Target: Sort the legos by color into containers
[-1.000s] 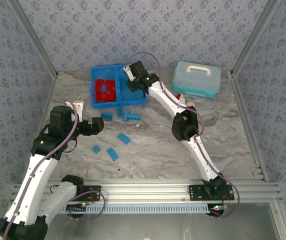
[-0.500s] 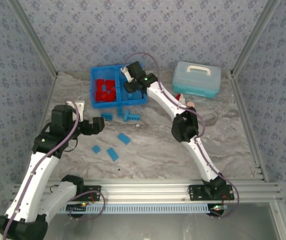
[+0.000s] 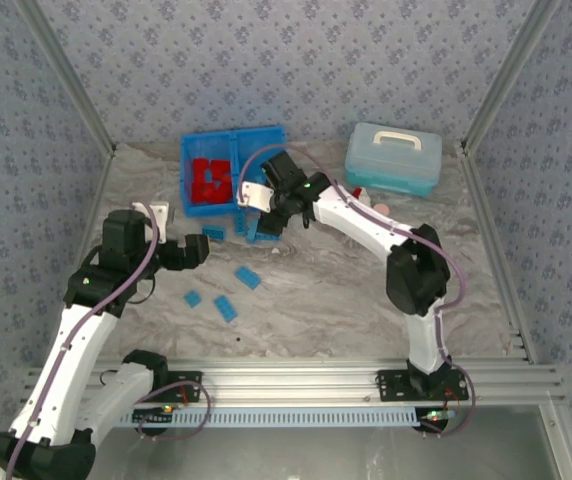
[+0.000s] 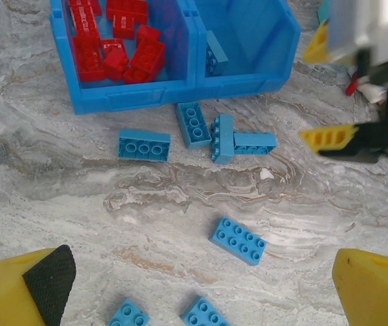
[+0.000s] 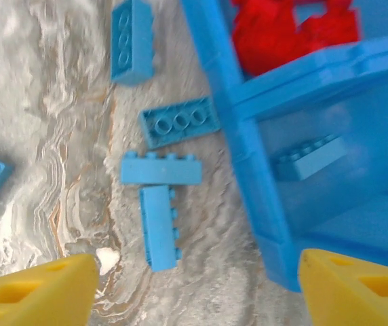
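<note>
The right gripper (image 5: 194, 288) is hovering, fingers spread, over blue legos (image 5: 160, 168) lying just beside the tray (image 5: 248, 156), on its near side. The left gripper (image 4: 204, 282) is hanging spread too.

The left arm (image 3: 71, 330) rises from its base, folded at the elbow, with the left gripper (image 3: 199, 250) pointing inward, jaws spread wide. The right arm (image 3: 366, 225) reaches forward and leftward. The right gripper (image 3: 264, 210) tips downward, its yellow fingers (image 5: 38, 292) parted and holding nothing.

I work in a small lab booth: metal rails (image 3: 296, 378) in front, flowery walls (image 3: 296, 70) all round, one stone-look table (image 3: 316, 300).
</note>
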